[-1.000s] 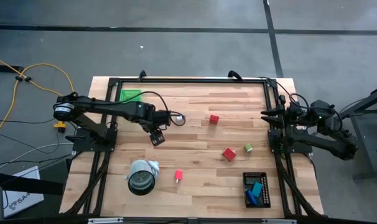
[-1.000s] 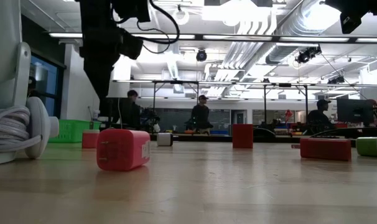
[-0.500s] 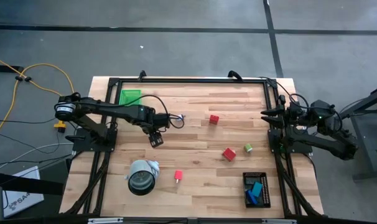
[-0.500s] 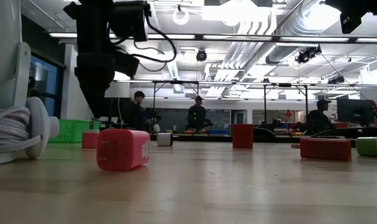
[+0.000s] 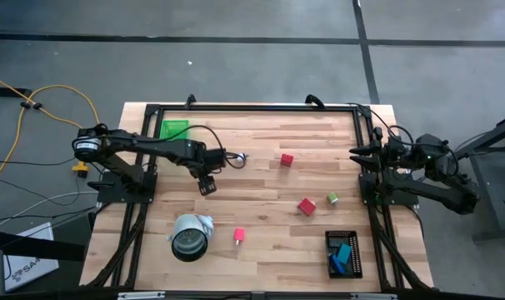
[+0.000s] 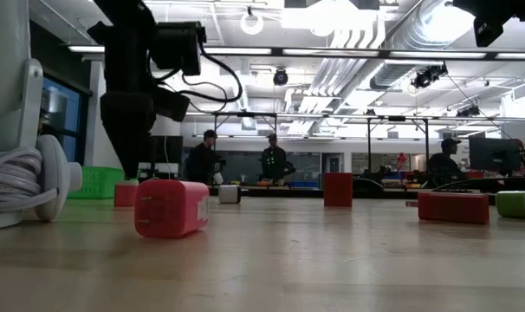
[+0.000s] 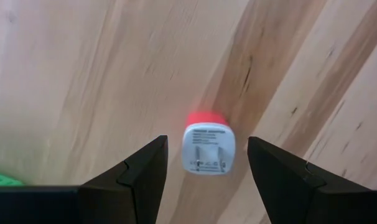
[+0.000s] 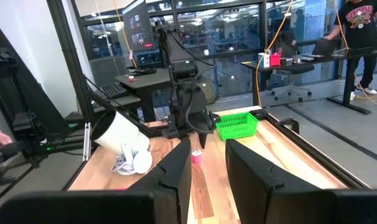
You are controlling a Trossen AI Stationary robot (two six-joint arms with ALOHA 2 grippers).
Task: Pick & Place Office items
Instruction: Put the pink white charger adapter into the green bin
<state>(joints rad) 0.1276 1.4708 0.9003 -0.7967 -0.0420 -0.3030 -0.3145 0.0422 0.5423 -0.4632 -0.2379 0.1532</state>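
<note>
High view: left pincer (image 5: 207, 187) hangs over the pale wooden plank worktop (image 5: 261, 142), between the green rectangular tray (image 5: 175, 128) at the far left corner and the big white-and-grey round roll (image 5: 189, 237) near the front. Its fingers stand apart with nothing between them. Right pincer (image 5: 357, 153) waits at the worktop's right edge, well apart from the roll. A small red cube (image 5: 287, 159) sits well to the right of the left pincer. A larger red block (image 5: 307, 206) lies right of the roll, with a small green cube (image 5: 332, 198) just beside it. A small pink-red charger plug (image 5: 238, 237) sits just right of the roll. A black rectangular tray (image 5: 344, 254) at the front right holds blue and teal bits (image 5: 342, 252).

Low view: the charger plug (image 6: 171, 208) stands nearest, just right of the roll (image 6: 20, 178). The left arm hangs above and behind it. The red cube (image 6: 337, 189), the red block (image 6: 453, 207) and the green cube (image 6: 517, 204) line up farther right. People stand in the room beyond.

Left wrist view: two dark fingers (image 7: 142, 177) are spread wide; a white-faced plug with a red body (image 7: 208, 147) lies on the worktop between them, untouched.

Right wrist view: the right pincer's fingers (image 8: 176, 171) are parted; the roll (image 8: 122, 139) and green tray (image 8: 236, 125) show far off, by the left arm.
</note>
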